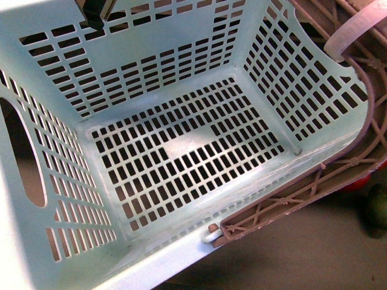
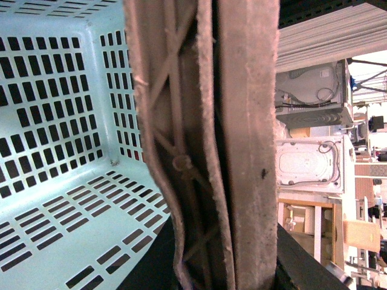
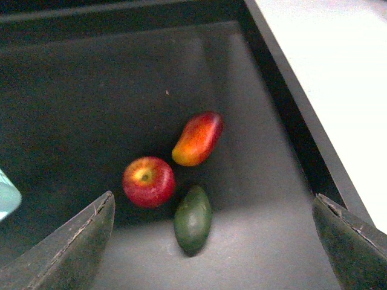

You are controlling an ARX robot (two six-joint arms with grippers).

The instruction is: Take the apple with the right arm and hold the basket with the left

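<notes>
Right wrist view shows the apple (image 3: 149,181) on the dark table (image 3: 84,90), left of centre, just beside a green fruit (image 3: 193,219) and an orange-red fruit (image 3: 198,138). The right end effector (image 3: 211,199) hangs above, spread wide and empty. The left end effector (image 2: 227,266) appears to pinch the basket (image 1: 36,21) by its brown handles (image 2: 242,121). The reach for the apple seems in hand; the next move calls for a descent centred on it, clear of both neighbours.

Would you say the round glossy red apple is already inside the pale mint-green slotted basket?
No, the basket has a bare floor, and the apple lies on a dark surface outside it.
</notes>
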